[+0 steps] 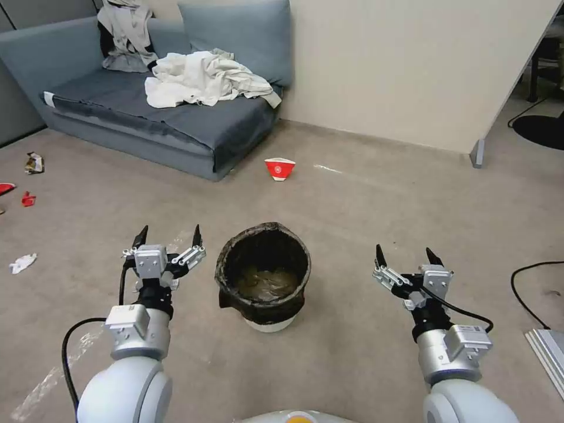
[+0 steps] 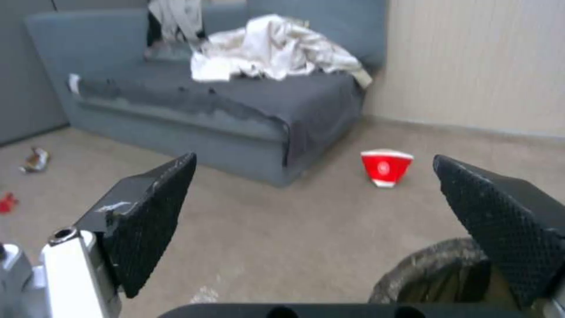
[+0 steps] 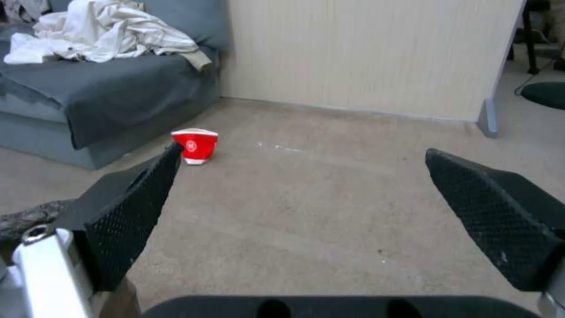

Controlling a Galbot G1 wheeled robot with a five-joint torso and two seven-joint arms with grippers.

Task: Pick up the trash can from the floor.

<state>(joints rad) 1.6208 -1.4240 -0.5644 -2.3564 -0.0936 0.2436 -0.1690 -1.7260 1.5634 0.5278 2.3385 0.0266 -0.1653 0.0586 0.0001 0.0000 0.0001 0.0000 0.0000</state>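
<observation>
**Between your two grippers: one trash can, untouched**

Between your arms on the floor (image 1: 364, 200) stands one trash can (image 1: 262, 276), upright, its dark bag folded over the rim and the white base showing below. Your left gripper (image 1: 168, 236) hovers just beside its left side, fingers spread wide and holding nothing. Your right gripper (image 1: 408, 256) hangs farther off on the other side, also spread and empty. You can count one red-and-white paper bowl (image 1: 279, 168) beyond the can, near the one grey sofa (image 1: 176, 126), which carries two heaps of pale clothing (image 1: 202, 79). About five scraps of litter (image 1: 23, 263) lie to your left. The bowl bears a small white mark, too small to read.
</observation>
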